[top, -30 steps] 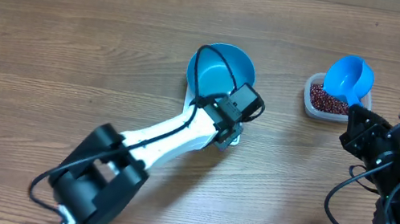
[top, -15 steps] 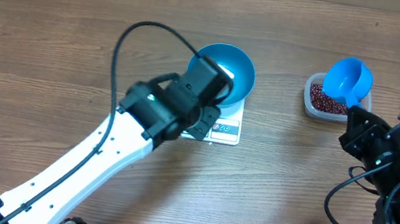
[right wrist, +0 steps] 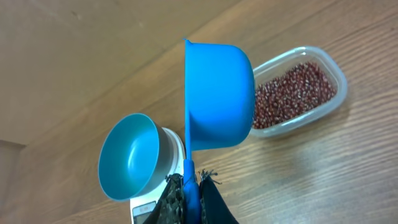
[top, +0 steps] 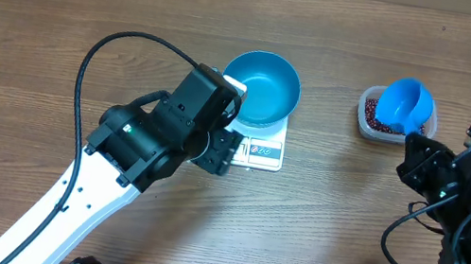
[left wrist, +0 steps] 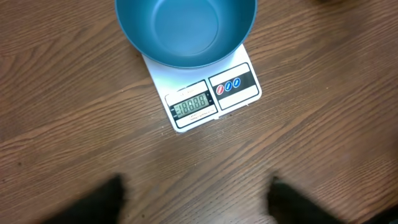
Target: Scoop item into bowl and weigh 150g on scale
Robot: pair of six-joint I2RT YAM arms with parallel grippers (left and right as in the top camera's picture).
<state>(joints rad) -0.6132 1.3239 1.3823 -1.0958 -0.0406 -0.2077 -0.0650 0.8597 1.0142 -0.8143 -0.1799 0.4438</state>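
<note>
A: Work surface?
B: Brown wooden table [top: 58,45], grain running left to right across the whole frame.
A: Containers at upper right?
B: Clear plastic tub [top: 362,113], rounded corners, standing on the table. Blue scoop [top: 406,105] raised over the right part of the tub. In the right wrist view: turned on its side, open face to the left, handle pointing down.
</note>
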